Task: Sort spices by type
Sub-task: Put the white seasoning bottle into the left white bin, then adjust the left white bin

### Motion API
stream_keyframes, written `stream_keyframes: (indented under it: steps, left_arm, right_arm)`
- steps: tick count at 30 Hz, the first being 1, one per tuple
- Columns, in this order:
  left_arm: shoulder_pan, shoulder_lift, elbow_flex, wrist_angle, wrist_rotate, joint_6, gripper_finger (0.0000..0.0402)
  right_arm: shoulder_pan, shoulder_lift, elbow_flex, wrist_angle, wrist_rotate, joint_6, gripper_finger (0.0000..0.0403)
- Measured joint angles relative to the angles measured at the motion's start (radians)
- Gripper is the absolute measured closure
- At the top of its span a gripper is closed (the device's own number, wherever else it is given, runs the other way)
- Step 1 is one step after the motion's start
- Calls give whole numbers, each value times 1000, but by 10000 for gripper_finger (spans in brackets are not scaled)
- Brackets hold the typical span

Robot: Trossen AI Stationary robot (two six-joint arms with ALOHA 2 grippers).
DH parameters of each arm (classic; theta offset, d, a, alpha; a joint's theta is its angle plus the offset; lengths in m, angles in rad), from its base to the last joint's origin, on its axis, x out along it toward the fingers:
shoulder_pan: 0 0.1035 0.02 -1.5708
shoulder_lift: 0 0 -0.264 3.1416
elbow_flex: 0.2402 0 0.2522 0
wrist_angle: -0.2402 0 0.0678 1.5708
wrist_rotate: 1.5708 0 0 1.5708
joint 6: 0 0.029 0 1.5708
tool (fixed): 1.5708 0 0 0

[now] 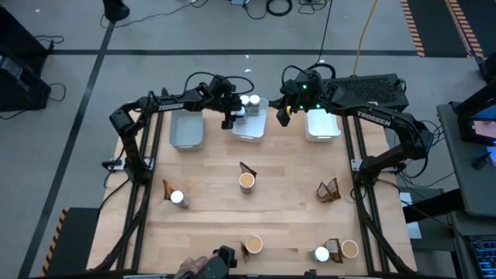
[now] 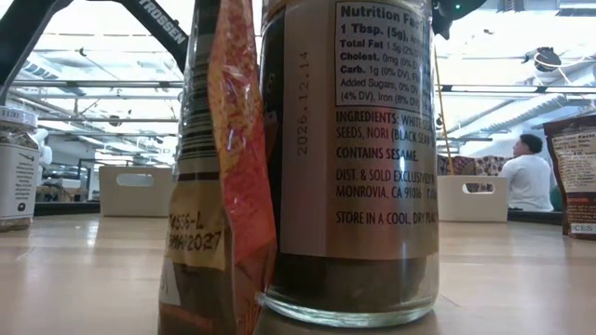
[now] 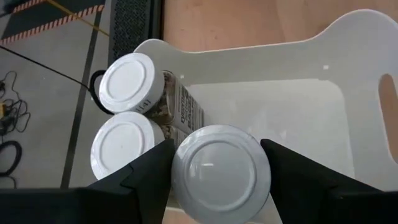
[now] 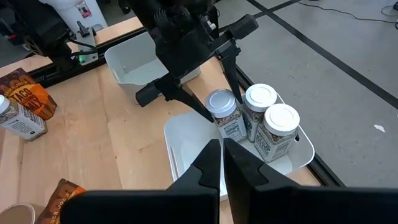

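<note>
Wood table [image 1: 201,225] carries three trays along its far edge. Your left gripper [image 1: 235,118] sits over the middle tray [image 1: 249,133]; fingers [image 3: 146,171] apart, flanking a white-capped jar [image 3: 219,171] w/ a sliver of gap each side. Two more jars [image 3: 127,82] stand touching in that tray's corner. Your right gripper [image 4: 222,163] hangs btwn middle and right tray [image 1: 322,128], fingers together, nothing held. Rest of the spices are scattered nearer you: tan-topped tubs [image 1: 246,181], pouches [image 1: 328,190], two more jars.

Even overhead light, soft shadows; the low view's windows [image 2: 102,56] blow out, its near jar [image 2: 358,158] slightly blurred.
</note>
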Motion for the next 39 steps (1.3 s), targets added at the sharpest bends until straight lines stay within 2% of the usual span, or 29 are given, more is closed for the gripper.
stream_keyframes:
  steps: [11,21,32,39]
  left_arm:
    - [-3,0,0,-6,-32,0,160]
    - [-28,0,0,-5,-78,62,106]
    - [-34,-44,0,2,-134,62,104]
    - [-44,-119,0,6,-139,51,104]
  right_arm:
    - [0,0,0,0,0,0,403]
    - [0,0,0,0,0,-4,403]
    - [2,0,0,-21,-26,-13,403]
    - [4,0,0,-22,-29,0,403]
